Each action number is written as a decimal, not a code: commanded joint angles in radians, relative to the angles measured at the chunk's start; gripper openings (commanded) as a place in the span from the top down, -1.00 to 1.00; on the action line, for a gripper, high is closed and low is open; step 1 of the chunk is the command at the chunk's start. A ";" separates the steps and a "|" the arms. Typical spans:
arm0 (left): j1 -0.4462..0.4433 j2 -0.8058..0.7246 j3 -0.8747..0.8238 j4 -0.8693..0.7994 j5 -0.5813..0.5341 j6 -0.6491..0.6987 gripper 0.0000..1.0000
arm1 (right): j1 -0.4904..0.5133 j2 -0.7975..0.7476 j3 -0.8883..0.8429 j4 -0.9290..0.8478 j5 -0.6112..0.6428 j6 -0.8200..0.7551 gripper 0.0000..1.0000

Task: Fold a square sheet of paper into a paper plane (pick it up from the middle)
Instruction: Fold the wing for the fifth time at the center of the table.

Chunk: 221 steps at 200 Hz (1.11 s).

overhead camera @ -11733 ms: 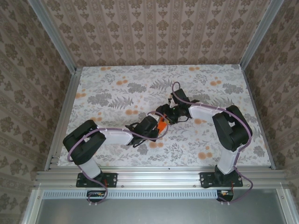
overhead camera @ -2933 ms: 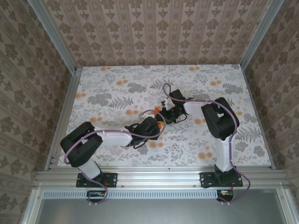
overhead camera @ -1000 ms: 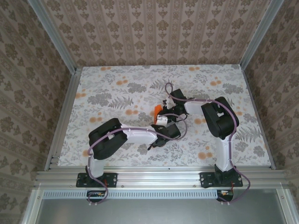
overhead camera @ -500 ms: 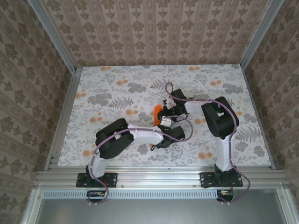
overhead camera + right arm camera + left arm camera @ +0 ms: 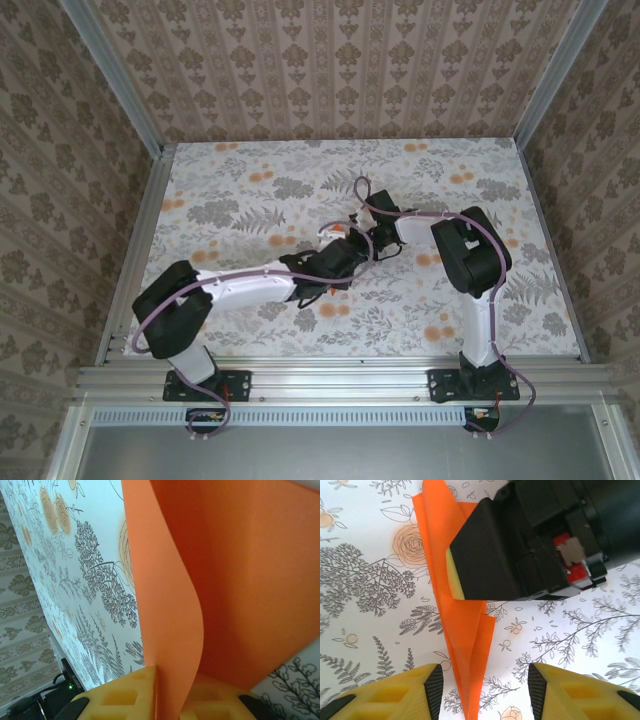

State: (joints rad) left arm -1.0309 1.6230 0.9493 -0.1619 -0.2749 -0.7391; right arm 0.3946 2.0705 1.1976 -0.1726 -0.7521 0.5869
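Fold at mid-frame: right gripper (image 5: pixel 172 690) clamps the paper plane (image 5: pixel 465 625), left gripper (image 5: pixel 482 692) half-open, empty; next, we judge, a regrip.

The paper plane (image 5: pixel 465 630) is looking like a long, thin, bright orange dart with a sharp tip. In the left wrist view it is pointing down, and its folded layers are spreading a little along one side. The right gripper (image 5: pixel 167 687) is pinching it near the middle, where one flap is curving outward. I cannot tell whether its tip is touching the flowery table (image 5: pixel 370 605).
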 commanded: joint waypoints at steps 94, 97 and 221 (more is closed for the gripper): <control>0.289 0.112 -0.203 0.517 0.548 -0.192 0.36 | -0.016 0.082 -0.021 -0.108 0.094 -0.036 0.65; 0.289 0.117 -0.201 0.517 0.547 -0.191 0.37 | -0.016 0.083 -0.021 -0.108 0.094 -0.037 0.64; 0.277 0.127 -0.174 0.437 0.527 -0.175 0.47 | -0.016 0.091 -0.020 -0.113 0.105 -0.045 0.63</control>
State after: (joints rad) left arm -0.7464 1.7546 0.7498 0.3050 0.2470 -0.9199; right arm 0.3901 2.0769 1.2057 -0.1833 -0.7761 0.5529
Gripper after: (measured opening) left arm 0.246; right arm 0.190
